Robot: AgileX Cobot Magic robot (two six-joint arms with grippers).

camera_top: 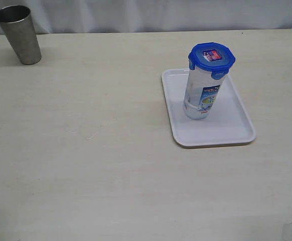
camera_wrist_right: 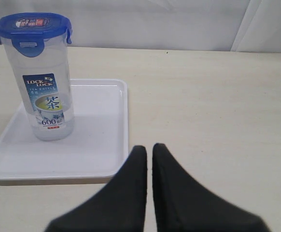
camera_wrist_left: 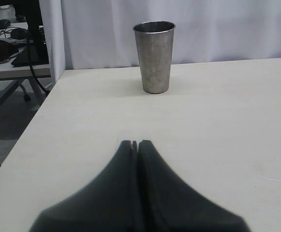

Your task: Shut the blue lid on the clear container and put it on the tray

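Note:
The clear container (camera_top: 200, 95) stands upright on the white tray (camera_top: 236, 131), with the blue lid (camera_top: 211, 57) seated on its top. In the right wrist view the same container (camera_wrist_right: 46, 92), lid (camera_wrist_right: 32, 28) and tray (camera_wrist_right: 102, 145) lie ahead of my right gripper (camera_wrist_right: 149, 148), which is shut, empty and off the tray's near corner. My left gripper (camera_wrist_left: 136, 143) is shut on nothing, hovering over bare table far from the container. Neither arm shows in the exterior view.
A grey metal cup (camera_top: 19, 34) stands at the table's far left corner, also ahead of the left gripper (camera_wrist_left: 154, 56). The table's left edge (camera_wrist_left: 32, 125) drops off beside a desk with cables. A white curtain backs the table.

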